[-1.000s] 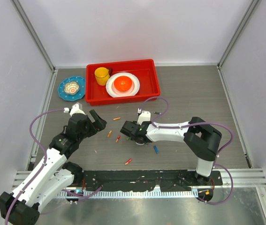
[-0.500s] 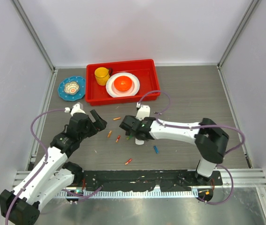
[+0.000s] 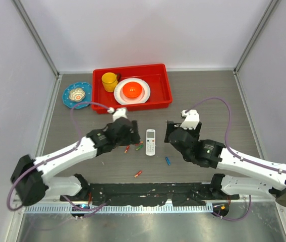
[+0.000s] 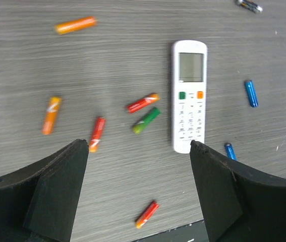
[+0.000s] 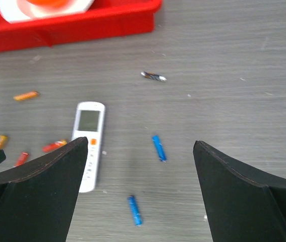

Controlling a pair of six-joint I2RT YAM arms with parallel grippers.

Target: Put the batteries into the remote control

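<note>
Finds left gripper [image 4: 138, 148], right gripper [image 5: 140, 146] spread, empty. Notes white oblong plastic remote control [image 4: 189, 103] keypad-up. Judges flipping it liable to scatter adjacent slim red battery [image 4: 143, 103], green battery [image 4: 146, 120].

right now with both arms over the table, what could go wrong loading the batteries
The remote control lies keypad up, so its back cover likely faces the table; turning it over could skid it away. The red battery and green battery lie close beside its long edge, so the open left fingers closing on it might send them rolling.
</note>
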